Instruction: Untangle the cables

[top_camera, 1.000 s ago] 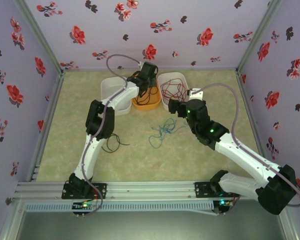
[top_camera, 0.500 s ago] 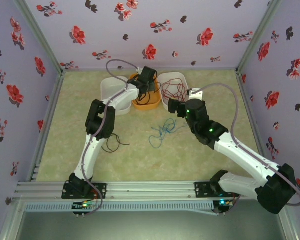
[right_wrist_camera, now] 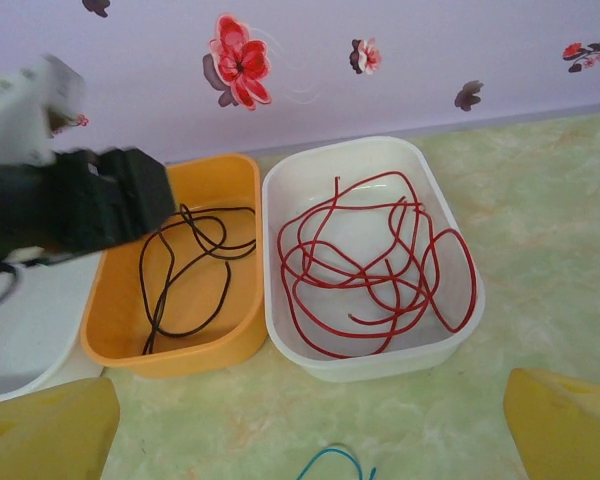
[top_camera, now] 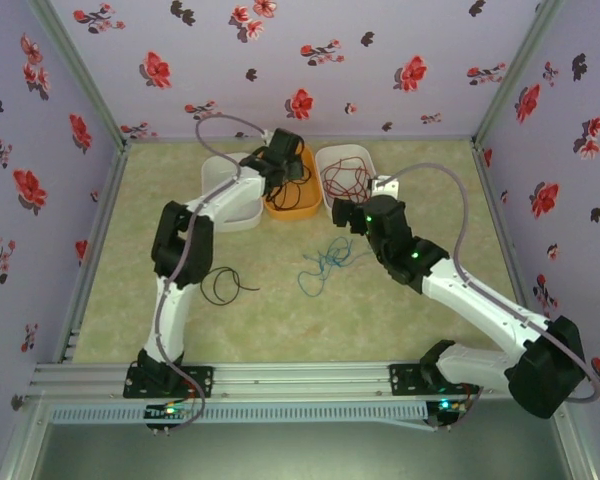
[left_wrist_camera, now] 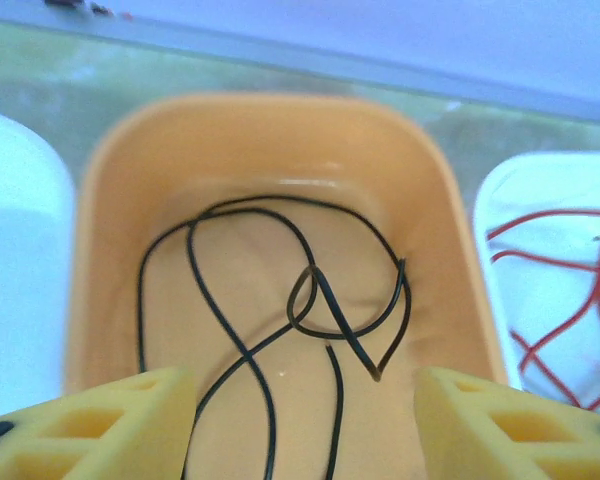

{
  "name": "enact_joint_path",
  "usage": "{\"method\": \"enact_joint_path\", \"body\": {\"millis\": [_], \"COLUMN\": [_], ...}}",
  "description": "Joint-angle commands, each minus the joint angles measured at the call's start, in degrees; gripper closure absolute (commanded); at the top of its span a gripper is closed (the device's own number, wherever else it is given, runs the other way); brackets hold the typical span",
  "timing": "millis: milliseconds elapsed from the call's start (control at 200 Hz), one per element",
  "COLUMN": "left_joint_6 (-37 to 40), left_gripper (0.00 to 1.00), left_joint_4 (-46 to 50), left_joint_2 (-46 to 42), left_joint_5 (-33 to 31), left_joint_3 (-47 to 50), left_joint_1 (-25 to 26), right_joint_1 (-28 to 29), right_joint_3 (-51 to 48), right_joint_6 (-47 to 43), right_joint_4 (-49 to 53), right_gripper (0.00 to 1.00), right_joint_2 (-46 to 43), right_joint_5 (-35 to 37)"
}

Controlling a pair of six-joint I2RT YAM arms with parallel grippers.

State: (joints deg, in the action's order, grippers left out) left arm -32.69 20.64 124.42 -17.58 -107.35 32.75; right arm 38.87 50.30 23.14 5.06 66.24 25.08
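Note:
A black cable [left_wrist_camera: 246, 356] lies loose and looped on the floor of the orange bin [left_wrist_camera: 250, 110]. My left gripper [left_wrist_camera: 305, 440] hangs just above it, open, its yellow fingers [left_wrist_camera: 100, 430] apart with nothing held. In the top view the left gripper [top_camera: 288, 172] is over the orange bin [top_camera: 298, 210]. Red cables [right_wrist_camera: 346, 283] fill the white bin [right_wrist_camera: 380, 365] to the right. A light blue cable [top_camera: 325, 262] is heaped mid-table, and its end [right_wrist_camera: 331, 452] shows just ahead of my open right gripper [right_wrist_camera: 305, 440]. Another black cable [top_camera: 204, 288] lies on the table near the left arm.
A second white bin [top_camera: 225, 215] stands left of the orange one. The three bins sit in a row by the back wall. Flowered walls close in the table at the back and on both sides. The right gripper [top_camera: 338, 212] hovers near the bin of red cables.
My left gripper has gone from shut to open and let the black cable drop into the orange bin. Its arm has shifted left. The right arm has barely moved.

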Motion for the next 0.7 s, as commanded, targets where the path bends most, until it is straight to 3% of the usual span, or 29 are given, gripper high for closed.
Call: {"method": "enact_joint_path", "body": {"millis": [0,155,290,510,695], "left_joint_6": [1.92,3.55,4.25,1.68,-3.42], "left_gripper": [0.36,0.21,0.01,0.0,0.0], "left_joint_4": [-2.56,-3.57,-3.73,-3.1,5.6], "left_joint_2": [-6.77,-14.34,-22.24,-36.81,-46.22], "left_joint_5": [-1.73,-1.61,-0.55,-0.43,-0.56], "left_joint_3": [3.62,11.19,20.48,39.37,51.42], "left_joint_1": [-1.24,-1.72,-1.64,-1.29,-0.12], "right_joint_1": [-0.38,-0.46,-0.46,-0.51,-0.52], "right_joint_3": [2.53,4.09,6.2,10.1,9.58], "right_joint_6": [0.82,1.2,1.68,3.79,5.88], "right_joint_4": [0.98,2.66,6.73,14.14,13.74], "right_gripper": [0.01,0.01,0.01,0.01,0.01], "right_joint_2": [1.03,2.58,5.02,11.15,13.92], "right_joint_5": [0.43,1.53,3.06,3.82,1.73]}}
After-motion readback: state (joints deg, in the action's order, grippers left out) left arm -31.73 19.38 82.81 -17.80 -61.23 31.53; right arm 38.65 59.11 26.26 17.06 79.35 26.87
